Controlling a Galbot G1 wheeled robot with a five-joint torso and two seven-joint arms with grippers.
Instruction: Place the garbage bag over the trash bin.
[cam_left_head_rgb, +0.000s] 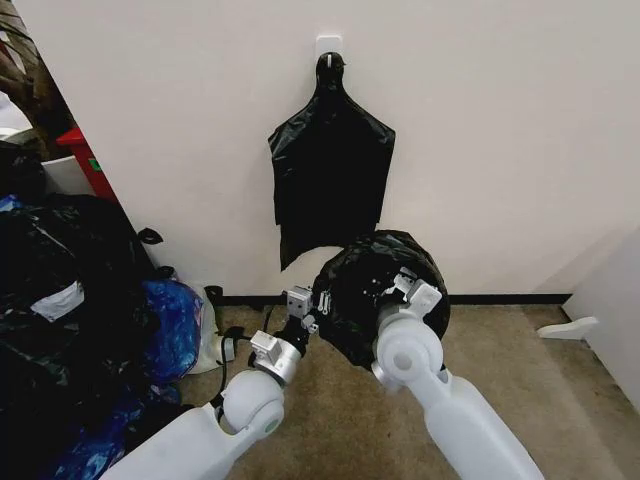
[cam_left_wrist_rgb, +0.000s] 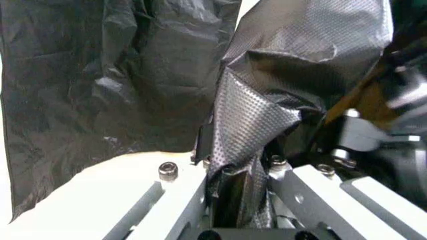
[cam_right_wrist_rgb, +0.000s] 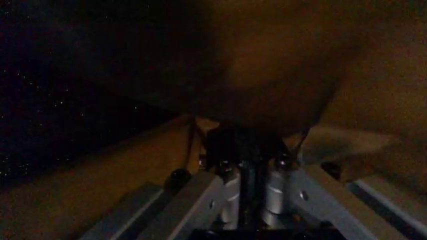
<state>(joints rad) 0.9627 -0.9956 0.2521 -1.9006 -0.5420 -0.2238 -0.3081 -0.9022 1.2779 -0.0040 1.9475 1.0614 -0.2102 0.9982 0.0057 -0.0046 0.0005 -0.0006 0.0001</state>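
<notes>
I see the thin, glossy, crinkly black plastic garbage bag ballooned out just below the flat black bag hanging by its narrow neck from a white wall hook. My left gripper sits at the ballooned bag's left edge, its fingers clenched on a fold of the film. My right gripper is pressed into the bag's right side, fingers pinched together on dark plastic. Stuffed black bags are heaped on the tan carpet floor well left of the ballooned bag.

Even, bright indoor light fills the head view with soft shadows under the hanging bag, the left wrist view is bright with sheen on plastic, and the right wrist view is dim, murky brown.
</notes>
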